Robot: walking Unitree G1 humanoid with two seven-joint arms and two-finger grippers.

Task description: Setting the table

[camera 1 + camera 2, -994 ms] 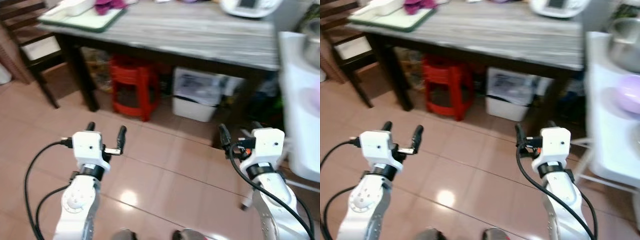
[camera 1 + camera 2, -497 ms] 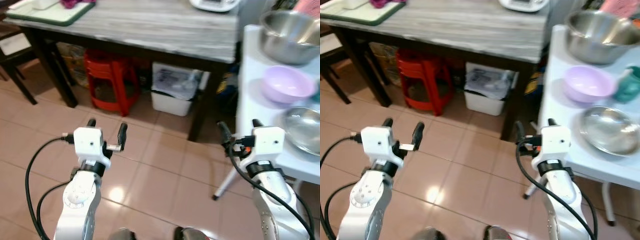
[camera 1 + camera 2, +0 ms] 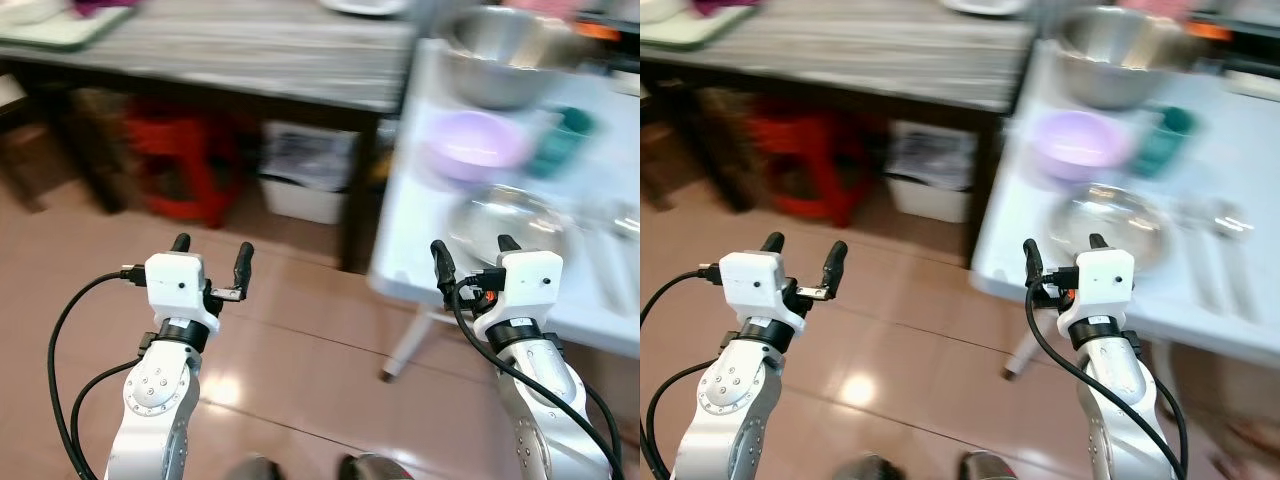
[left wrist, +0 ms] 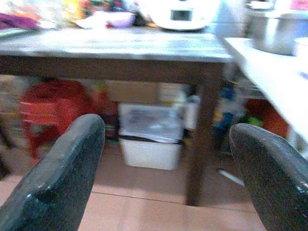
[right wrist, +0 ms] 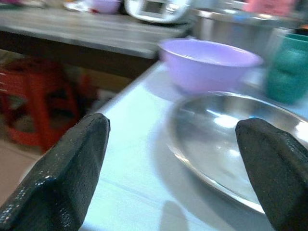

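My chief risk, as I judged it, was reaching while my head views were blurred: I could misjudge the white counter (image 3: 1110,290) edge and knock the steel plate (image 5: 226,139) with a finger, or slide it into the purple bowl (image 3: 1080,145) just behind it. My right end effector (image 3: 1060,252) was raised, fingers spread wide and empty, pointing toward twelve o'clock at the counter's near edge, with the plate straight ahead of it. The teal cup (image 3: 1167,138) stood at about one o'clock from the plate, and the big steel bowl (image 3: 1120,65) lay farther back. Cutlery (image 3: 1220,250), too blurred to tell apart, lay at three o'clock from the plate. My left end effector (image 3: 208,248) was held at the same height, also open and empty, aimed at the wooden counter (image 3: 220,50) at eleven o'clock, above a red stool (image 4: 53,106) and a white bin (image 4: 151,139) on the floor.
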